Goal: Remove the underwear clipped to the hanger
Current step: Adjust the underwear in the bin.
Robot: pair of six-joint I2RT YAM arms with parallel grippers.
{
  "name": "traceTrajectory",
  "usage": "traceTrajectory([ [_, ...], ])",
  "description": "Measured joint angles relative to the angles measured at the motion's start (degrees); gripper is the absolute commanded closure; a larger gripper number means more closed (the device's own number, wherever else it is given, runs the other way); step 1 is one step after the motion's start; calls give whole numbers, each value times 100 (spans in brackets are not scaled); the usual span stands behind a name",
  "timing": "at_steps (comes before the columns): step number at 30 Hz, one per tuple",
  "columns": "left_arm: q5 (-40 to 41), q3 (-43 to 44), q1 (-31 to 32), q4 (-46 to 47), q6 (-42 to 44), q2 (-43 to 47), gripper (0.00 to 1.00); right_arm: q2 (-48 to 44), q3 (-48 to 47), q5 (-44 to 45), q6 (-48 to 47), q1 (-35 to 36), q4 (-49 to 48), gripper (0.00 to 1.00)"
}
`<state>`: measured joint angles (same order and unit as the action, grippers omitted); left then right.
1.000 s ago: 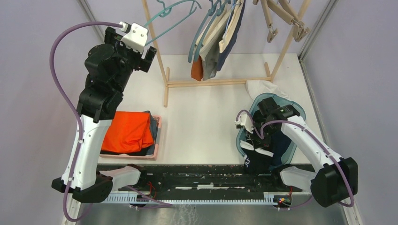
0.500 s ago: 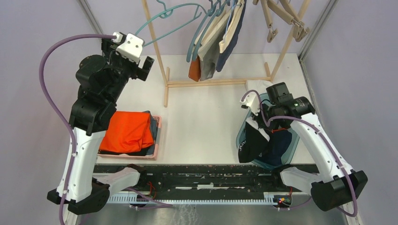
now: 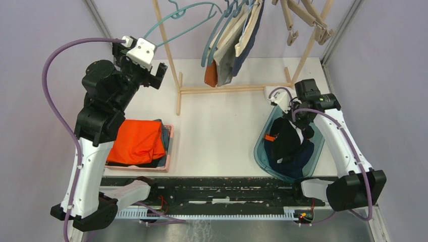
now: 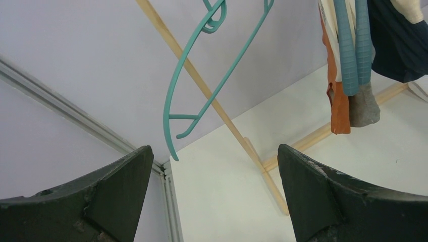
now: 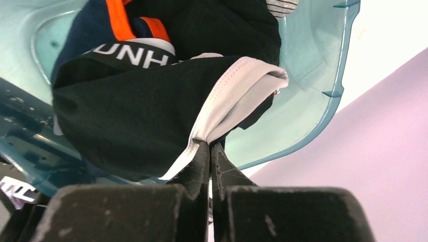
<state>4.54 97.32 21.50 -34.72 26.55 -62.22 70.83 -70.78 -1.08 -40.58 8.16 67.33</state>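
Several pieces of underwear in cream, grey, navy and orange hang from teal hangers on the wooden rack; the left wrist view shows the orange and grey ones. My left gripper is raised and open with nothing in it, just below a bare teal hanger. My right gripper is shut on the white waistband of a black underwear piece, which dangles over the teal basin. Navy-and-orange underwear lies in the basin.
A pink tray with a bright orange folded cloth sits at the near left. The rack's base bars cross the far table. Wooden clip hangers hang at the back right. White cloth lies beside the basin.
My right gripper has closed on the black underwear in the basin and lifted it toward the back. The left arm shifted slightly left, still open.
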Motion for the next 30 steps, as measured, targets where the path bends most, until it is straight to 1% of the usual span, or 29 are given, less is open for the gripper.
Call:
traceTrajectory([
  [3,-96,0,0,-31,-92,-9,1,208,46,181,-26,2,-138,98],
  [6,-313,0,0,-59,-203,-31,1,411,173,205,-11,2,-271,93],
  [14,-898,-44,0,-166,-516,-101,1,767,752,-319,190,155,-474,83],
  [16,-1001,-63,0,-170,-599,-98,1,907,898,-402,229,229,-527,79],
  [19,-1161,-85,0,-166,-717,-92,1,1121,992,-544,291,278,-568,64],
  [23,-1443,-291,0,-103,-1032,-37,1,1058,962,-706,431,278,-603,35],
  [24,-1528,-339,0,-90,-1108,-37,1,1005,914,-734,479,278,-595,26],
  [25,-1582,-382,0,-72,-1193,-52,1,944,835,-765,535,278,-586,19],
  [27,-1722,-413,0,-26,-1377,-144,0,815,573,-798,643,278,-557,13],
  [30,-1808,-413,0,133,-1620,-321,2,590,107,-896,824,278,-566,12],
])
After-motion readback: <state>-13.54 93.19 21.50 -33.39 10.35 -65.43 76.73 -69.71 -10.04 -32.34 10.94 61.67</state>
